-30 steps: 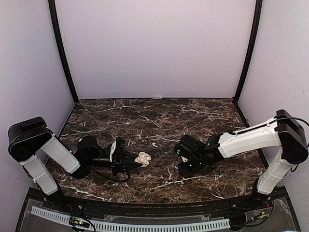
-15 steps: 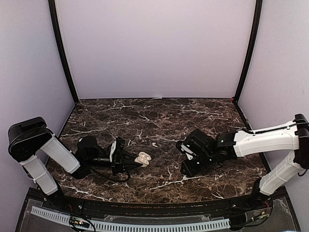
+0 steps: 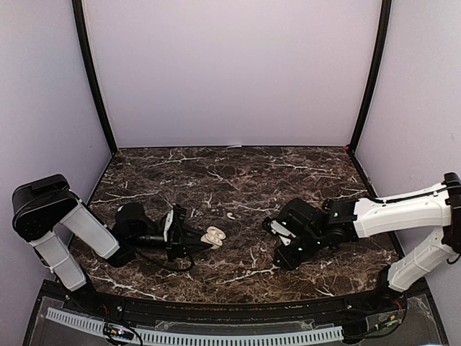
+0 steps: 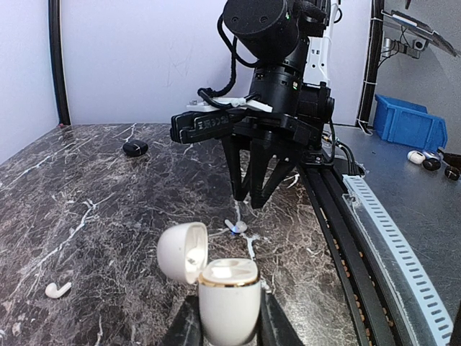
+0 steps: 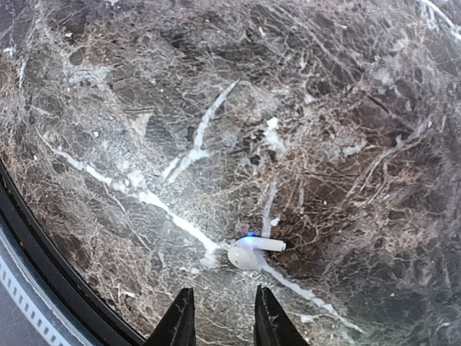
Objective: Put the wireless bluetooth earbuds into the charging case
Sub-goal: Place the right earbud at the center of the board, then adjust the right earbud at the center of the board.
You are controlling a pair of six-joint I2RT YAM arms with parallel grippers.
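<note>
My left gripper [image 3: 202,240] [image 4: 229,323] is shut on the white charging case [image 3: 213,235] [image 4: 229,299], which has a gold rim. The case stands upright with its lid [image 4: 182,251] swung open to the left. One white earbud [image 5: 248,252] [image 4: 236,226] lies on the marble with a blue light on its stem. My right gripper [image 5: 222,297] [image 4: 252,196] [image 3: 276,232] hangs just above it, pointing down, open, with nothing between its fingers. A second earbud [image 3: 230,215] [image 4: 57,290] lies loose on the marble, behind the case in the top view.
The dark marble table [image 3: 238,173] is walled at the back and sides. A small black object [image 4: 135,148] lies far off on the marble. A black rail and a white cable track [image 4: 392,241] run along the near edge. A blue bin [image 4: 410,124] stands off the table.
The right arm has stretched out and its wrist has shifted a little to the right, over the earbud. The left arm and the case have not moved.
</note>
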